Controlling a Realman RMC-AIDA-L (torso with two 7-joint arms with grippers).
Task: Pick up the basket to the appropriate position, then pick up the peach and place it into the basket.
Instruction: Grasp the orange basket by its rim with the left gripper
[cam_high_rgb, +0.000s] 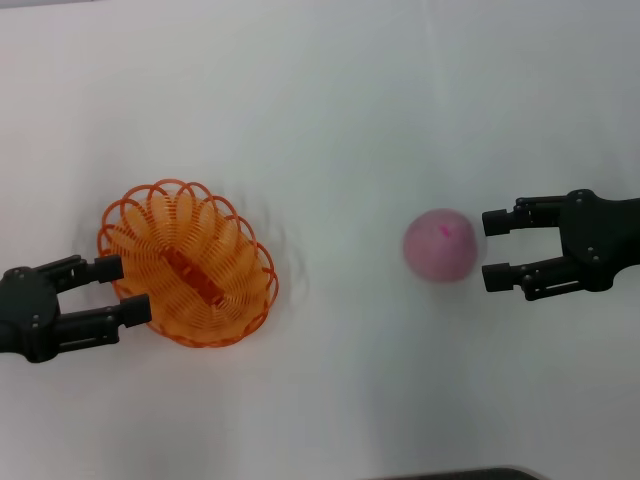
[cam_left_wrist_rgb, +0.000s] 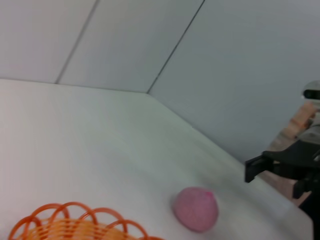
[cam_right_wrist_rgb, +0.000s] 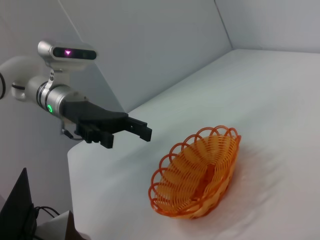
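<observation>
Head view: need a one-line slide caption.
Open left gripper at the rim of the orange basket; open right gripper beside the peach on the white table.

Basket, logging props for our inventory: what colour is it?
Orange, open looped wire; the basket shows best in the head view.

Bright, even overhead light; faint shadows on white table (cam_high_rgb: 330, 110); peach (cam_high_rgb: 439, 244) slightly blurred in head view

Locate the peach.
In the head view, the peach lies on the table right of centre, just before the open right gripper, well apart from the basket.
</observation>
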